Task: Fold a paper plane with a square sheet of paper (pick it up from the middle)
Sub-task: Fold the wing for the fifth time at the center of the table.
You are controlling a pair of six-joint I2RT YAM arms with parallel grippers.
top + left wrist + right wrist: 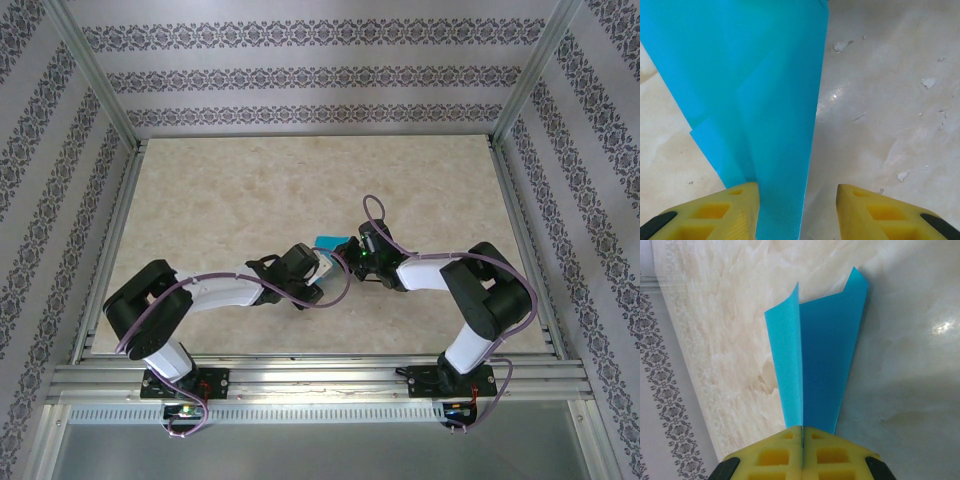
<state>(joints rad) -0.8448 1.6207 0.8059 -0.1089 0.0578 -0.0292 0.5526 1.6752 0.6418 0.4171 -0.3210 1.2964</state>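
On marbled table (250, 190) | creased, pointed teal paper plane (820, 365) | right gripper (802, 432) pinching

Paper plane (775, 100) cropped at top edge of left wrist view; end hidden in right jaws

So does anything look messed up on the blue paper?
A little. The folded paper pinched in the right jaws is not neat: one flap splays away from the other, and the top corners do not line up. The table also has small white chipped spots.
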